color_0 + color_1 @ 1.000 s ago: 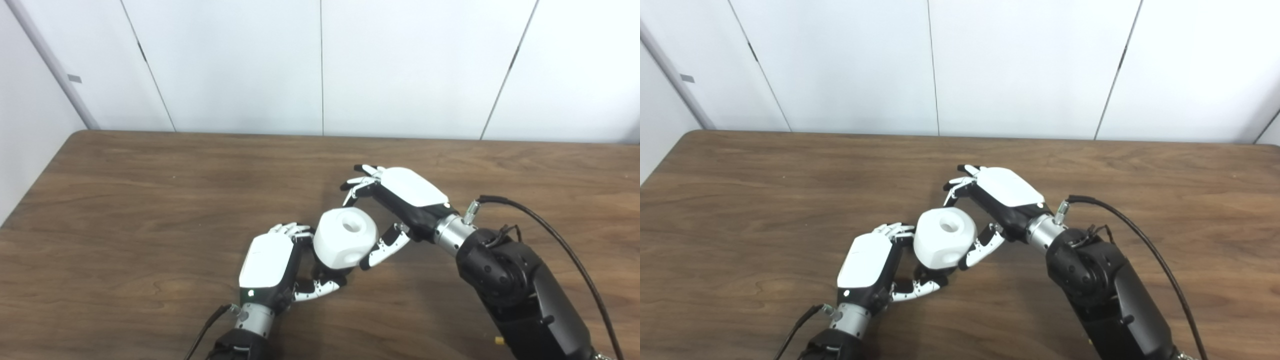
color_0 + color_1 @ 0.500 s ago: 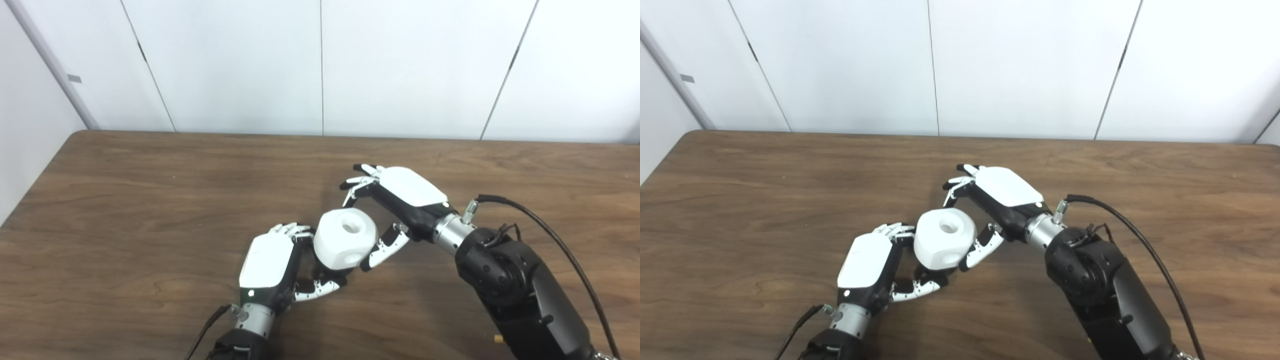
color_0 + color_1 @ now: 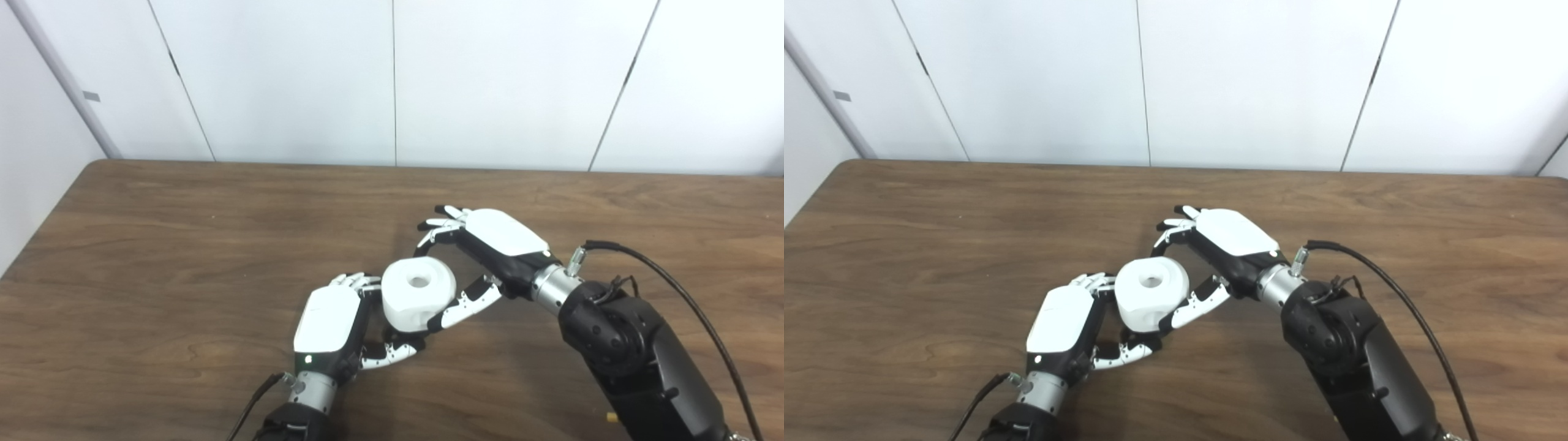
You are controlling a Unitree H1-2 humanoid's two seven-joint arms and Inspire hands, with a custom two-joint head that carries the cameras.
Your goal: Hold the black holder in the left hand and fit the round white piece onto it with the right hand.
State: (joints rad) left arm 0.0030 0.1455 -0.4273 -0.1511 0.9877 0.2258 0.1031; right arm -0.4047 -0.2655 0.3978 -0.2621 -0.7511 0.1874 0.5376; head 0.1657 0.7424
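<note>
Nearest you, close to the front edge of the table (image 3: pixel 153 257) and about midway along it, your left hand (image 3: pixel 327 324) sits low with its fingers curled around the black holder (image 3: pixel 392 334); only a sliver of the holder shows beneath the white piece, so you cannot see its full shape. Directly above it the round white piece (image 3: pixel 418 293) rests on the holder, its central hole facing up; whether it is fully seated you cannot tell. Your right hand (image 3: pixel 484 254), coming in from the right, has its thumb against the near right side of the piece and its fingers (image 3: pixel 436 228) arched over the far side; whether those fingers touch the piece is not clear, so you cannot tell if the grip is closed. A black cable (image 3: pixel 686 294) loops off the right forearm. Beyond the hands, bare wood runs to the far edge against the white wall panels (image 3: pixel 392 79); the left half of the table lies open out to its left edge and far left corner.
</note>
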